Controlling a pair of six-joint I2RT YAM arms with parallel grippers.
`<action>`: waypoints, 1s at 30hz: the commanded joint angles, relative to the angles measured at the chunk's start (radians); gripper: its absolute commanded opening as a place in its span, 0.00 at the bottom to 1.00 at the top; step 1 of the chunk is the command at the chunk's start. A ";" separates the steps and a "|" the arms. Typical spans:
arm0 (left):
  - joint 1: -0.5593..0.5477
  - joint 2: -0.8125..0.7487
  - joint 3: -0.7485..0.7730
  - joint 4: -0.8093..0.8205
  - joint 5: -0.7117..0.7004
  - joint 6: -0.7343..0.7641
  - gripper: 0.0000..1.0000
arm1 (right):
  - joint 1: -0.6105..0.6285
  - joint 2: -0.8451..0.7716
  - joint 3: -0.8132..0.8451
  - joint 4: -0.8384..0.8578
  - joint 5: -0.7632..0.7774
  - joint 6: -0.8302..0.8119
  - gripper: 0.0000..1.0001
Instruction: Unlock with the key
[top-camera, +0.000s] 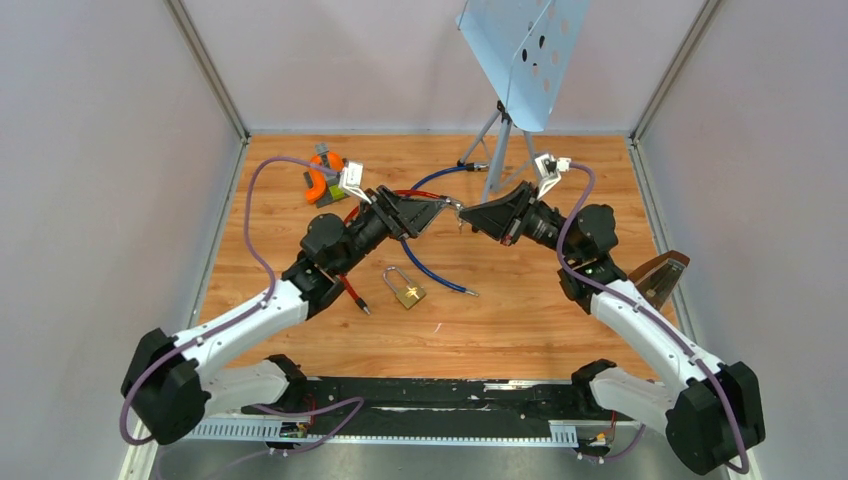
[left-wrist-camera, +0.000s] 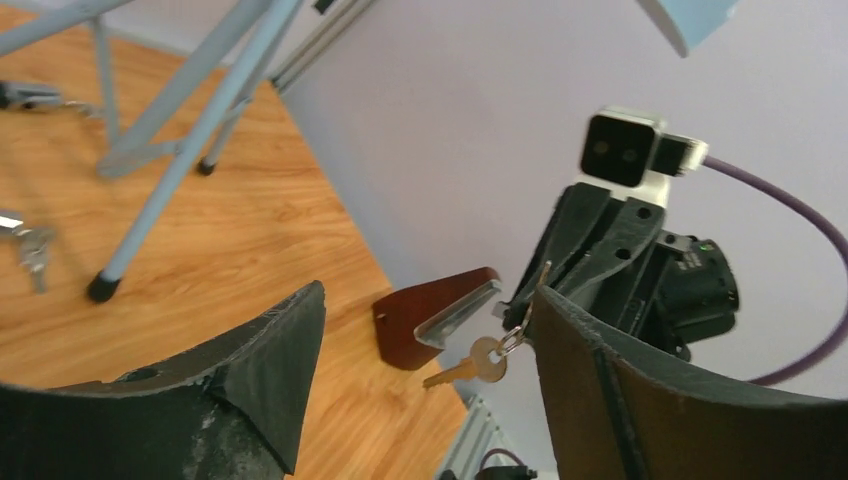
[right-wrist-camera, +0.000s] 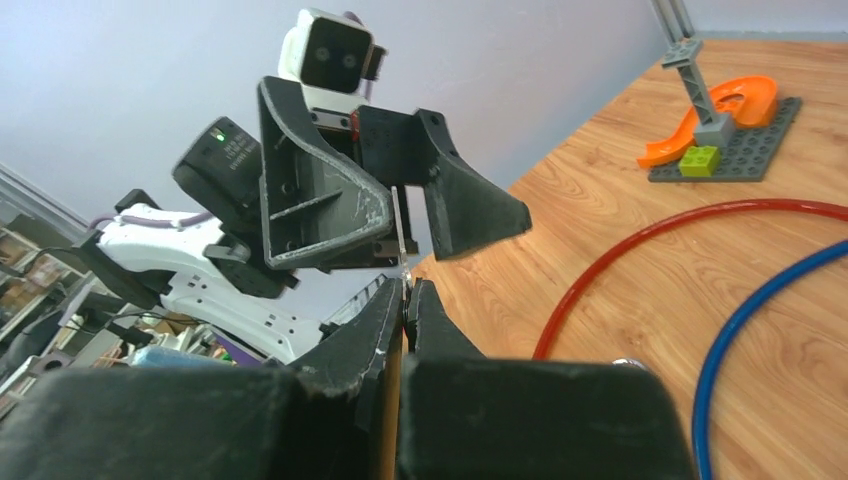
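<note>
A brass padlock lies on the wooden table in front of both arms. My right gripper is raised above the table and shut on a key, whose thin blade sticks out of its tips. A second brass key hangs from the ring just below. My left gripper faces it with its jaws open; the held key stands by its right finger, apart from the left one. The left gripper also shows open in the right wrist view.
A blue music stand stands on its tripod at the back. Red and blue cables loop across the table. An orange and grey brick toy sits at the back left. A brown metronome stands at the right.
</note>
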 joint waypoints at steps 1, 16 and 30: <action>0.000 -0.123 0.082 -0.431 -0.137 0.210 0.87 | -0.015 -0.052 0.003 -0.161 0.021 -0.089 0.00; 0.048 0.102 0.458 -1.478 -0.087 0.361 1.00 | -0.075 -0.135 -0.167 -0.288 0.026 -0.065 0.00; 0.107 0.289 0.400 -1.552 -0.264 -0.098 1.00 | -0.086 -0.132 -0.180 -0.319 0.027 -0.087 0.00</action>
